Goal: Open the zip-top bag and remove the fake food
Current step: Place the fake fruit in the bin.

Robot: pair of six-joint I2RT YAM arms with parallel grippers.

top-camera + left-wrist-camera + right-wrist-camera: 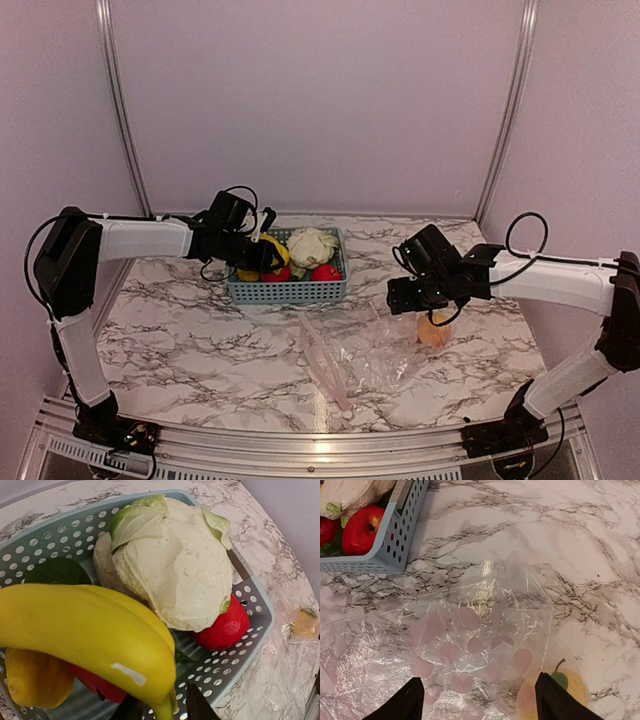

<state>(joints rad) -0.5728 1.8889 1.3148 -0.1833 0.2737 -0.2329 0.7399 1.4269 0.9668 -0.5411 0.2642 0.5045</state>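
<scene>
The clear zip-top bag (360,345) lies crumpled flat on the marble table, and fills the right wrist view (470,630). A yellow-orange toy fruit (433,330) with a green leaf sits at its right end, under the plastic (560,695). My right gripper (418,308) hovers open over the bag (477,702), empty. My left gripper (262,255) is over the blue basket (290,292), opening at the stem of a yellow banana (90,630). In the basket lie a white cauliflower (175,575), a red apple (222,630), a lemon (35,677) and a green piece (57,572).
The basket stands at the back centre of the table, just left of the bag's upper corner (395,555). Grey walls and metal posts close the back and sides. The bag's pale zipper strip (325,365) runs toward the front edge.
</scene>
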